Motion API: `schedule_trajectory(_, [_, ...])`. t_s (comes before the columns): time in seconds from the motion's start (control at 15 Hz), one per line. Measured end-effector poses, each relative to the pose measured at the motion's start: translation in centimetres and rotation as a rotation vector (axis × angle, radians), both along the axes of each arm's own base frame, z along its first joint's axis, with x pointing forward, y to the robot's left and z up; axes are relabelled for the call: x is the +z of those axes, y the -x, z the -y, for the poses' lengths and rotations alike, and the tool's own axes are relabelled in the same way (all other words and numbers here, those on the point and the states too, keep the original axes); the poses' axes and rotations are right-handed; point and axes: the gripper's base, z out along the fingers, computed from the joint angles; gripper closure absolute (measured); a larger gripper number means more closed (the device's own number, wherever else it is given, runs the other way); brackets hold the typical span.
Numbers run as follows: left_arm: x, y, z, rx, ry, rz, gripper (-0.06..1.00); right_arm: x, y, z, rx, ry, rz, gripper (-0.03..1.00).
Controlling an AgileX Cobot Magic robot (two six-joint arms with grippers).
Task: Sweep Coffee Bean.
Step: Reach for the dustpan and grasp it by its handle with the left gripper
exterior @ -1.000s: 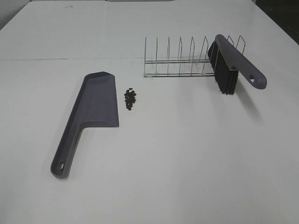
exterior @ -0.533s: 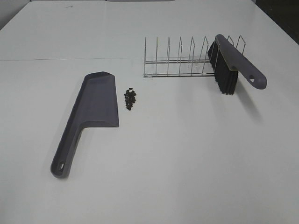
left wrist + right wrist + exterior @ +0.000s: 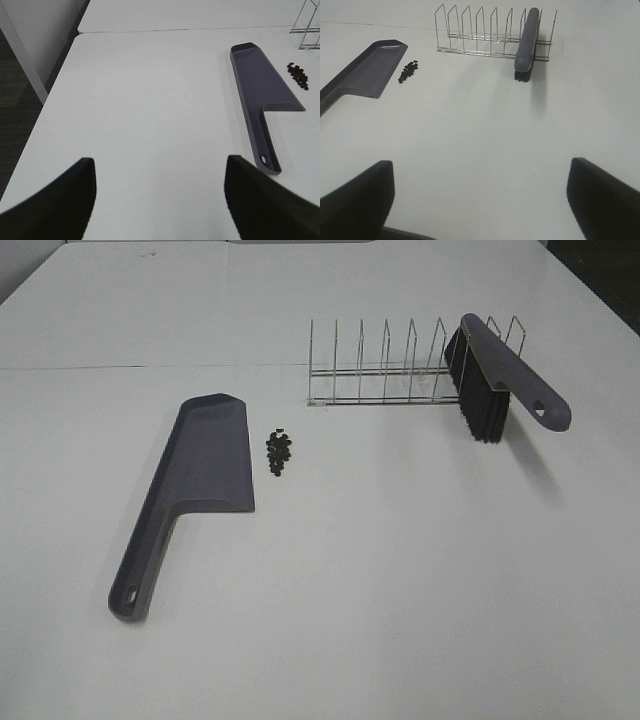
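Both of my end effectors hung open and empty above the surface (image 3: 400, 570), neither touching anything: the left end effector (image 3: 159, 167) with its jaws apart over bare white, the right end effector (image 3: 480, 167) spread wider. The coffee bean cluster (image 3: 279, 453) lay in a small tight heap just beside the long edge of the dustpan (image 3: 205, 465), apart from it by a narrow strip, on the side facing the brush (image 3: 500, 375). The heap ran longer front to back than across, roughly parallel to that edge, so I judged a short sideways stroke toward the pan would serve. From my left wrist the beans sat ahead and off to the right, beyond the pan, whose handle pointed back toward me — my left arm was the nearer one for holding it. The brush stood propped in the right end of the wire rack (image 3: 375, 370), bristles down and handle slanting toward my right arm, which I judged should fetch it. The pan's edge by the beans looked low and open, though I could not be sure. Between rack, heap and my right end effector the surface offered open room — the rack's wires were the only thing to catch on when lifting the brush out.
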Motion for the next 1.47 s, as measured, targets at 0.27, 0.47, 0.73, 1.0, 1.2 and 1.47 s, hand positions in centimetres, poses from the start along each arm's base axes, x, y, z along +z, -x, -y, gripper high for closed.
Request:
schedule_trajectory(0.27, [0.0, 0.0, 0.0, 0.0, 0.0, 0.0, 0.29, 0.0, 0.0, 0.0, 0.0, 0.0, 0.0, 0.17])
schedule_trajectory(0.47, [0.0, 0.0, 0.0, 0.0, 0.0, 0.0, 0.29, 0.0, 0.0, 0.0, 0.0, 0.0, 0.0, 0.17])
schedule_trajectory(0.73, [0.0, 0.0, 0.0, 0.0, 0.0, 0.0, 0.29, 0.0, 0.0, 0.0, 0.0, 0.0, 0.0, 0.17])
schedule_trajectory(1.0, [0.0, 0.0, 0.0, 0.0, 0.0, 0.0, 0.29, 0.0, 0.0, 0.0, 0.0, 0.0, 0.0, 0.17])
schedule_trajectory(1.2, [0.0, 0.0, 0.0, 0.0, 0.0, 0.0, 0.29, 0.0, 0.0, 0.0, 0.0, 0.0, 0.0, 0.17])
schedule_trajectory(1.47, [0.0, 0.0, 0.0, 0.0, 0.0, 0.0, 0.29, 0.0, 0.0, 0.0, 0.0, 0.0, 0.0, 0.17])
